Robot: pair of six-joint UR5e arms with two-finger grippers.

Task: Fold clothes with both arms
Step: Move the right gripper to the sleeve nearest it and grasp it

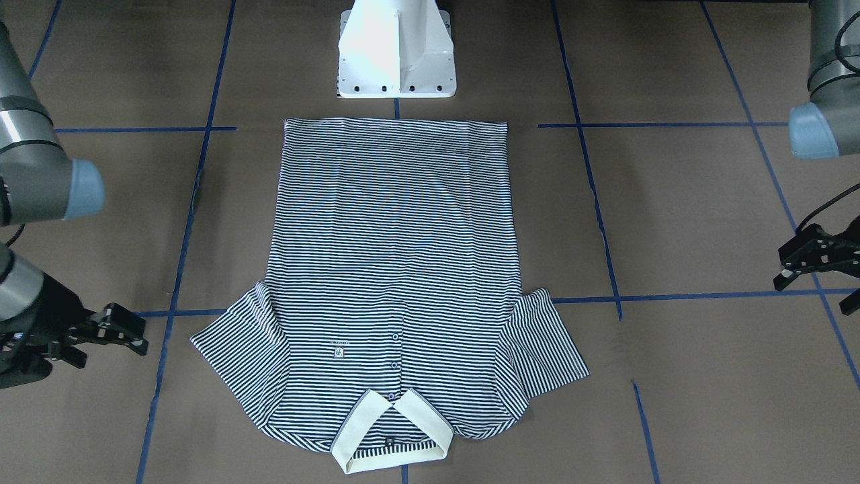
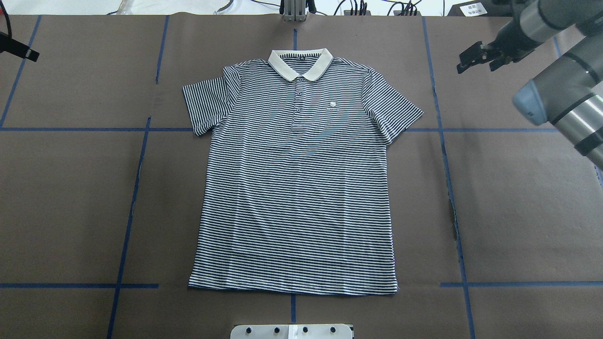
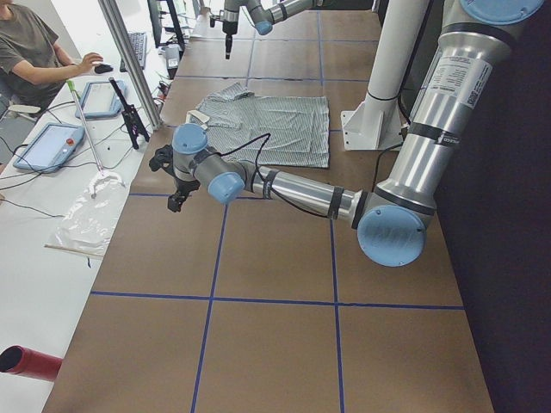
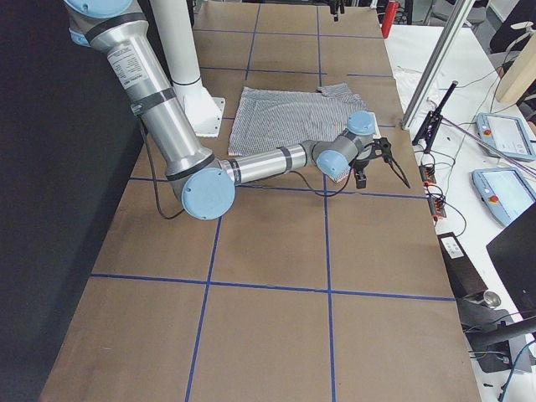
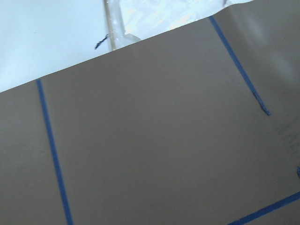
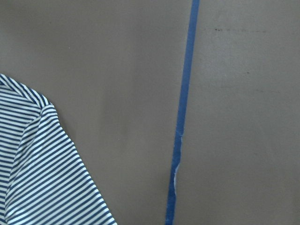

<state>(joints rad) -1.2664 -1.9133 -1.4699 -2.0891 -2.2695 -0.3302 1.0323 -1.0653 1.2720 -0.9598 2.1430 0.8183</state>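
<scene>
Overhead exterior view has the navy-and-white striped short-sleeved polo shirt (image 2: 297, 188) lying flat and face up in the middle of the brown paper-covered surface (image 2: 70, 188) with its blue tape grid lines (image 2: 134, 197). The cream collar (image 2: 301, 66) sits at the far side, and the hem runs just in front of the robot's white pedestal base (image 1: 396, 47). Both sleeves are spread out to the sides, with the button placket and the tiny chest label showing.

Neither arm is touching it. The grey-metal right arm (image 2: 560, 103) comes in from the side, and its black two-finger right hand (image 2: 471, 56) hangs over bare surface off beyond the sleeve on that side. Its fingers are spread and hold nothing. The right wrist camera catches the edge of that striped sleeve (image 6: 42, 173) and a strip of blue tape (image 6: 185, 117) beside it.

The grey-metal left arm (image 1: 823, 87) is out past the other sleeve, well apart from the shirt. Its black left hand (image 1: 813, 292) looks spread and empty too, though the frame edge cuts part of it off. The left wrist camera only sees brown surface, tape lines and some crinkly clear plastic (image 5: 154, 16) on a white bench at the top
</scene>
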